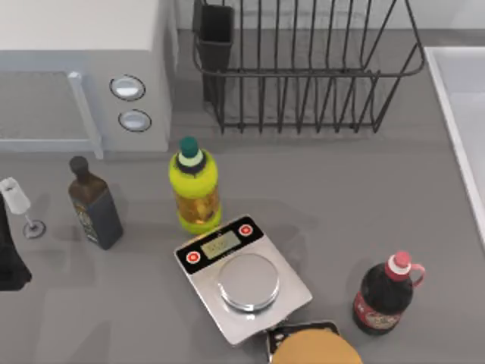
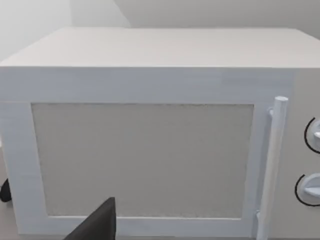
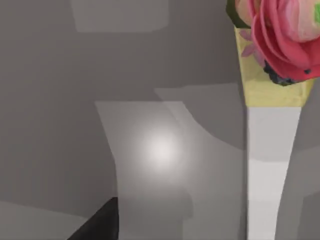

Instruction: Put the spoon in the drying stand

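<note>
The spoon is out of view. The drying stand (image 1: 303, 72), a black wire rack with upright tines and flared sides, stands at the table's back centre. Its black utensil cup (image 1: 216, 38) is at the rack's left corner. My left arm (image 1: 9, 258) is a dark shape at the table's left edge. In the left wrist view, a dark part of the left gripper (image 2: 97, 222) faces the front of a white microwave (image 2: 150, 150). A dark part of the right gripper (image 3: 97, 220) hangs over a grey surface in the right wrist view.
The microwave (image 1: 83, 68) fills the back left. A white stemmed glass (image 1: 19, 205), a dark bottle (image 1: 95, 205), a yellow bottle (image 1: 195, 186), a silver scale (image 1: 242, 277) and a red bottle (image 1: 386, 292) stand in front. An orange round thing (image 1: 314, 347) is at the front edge.
</note>
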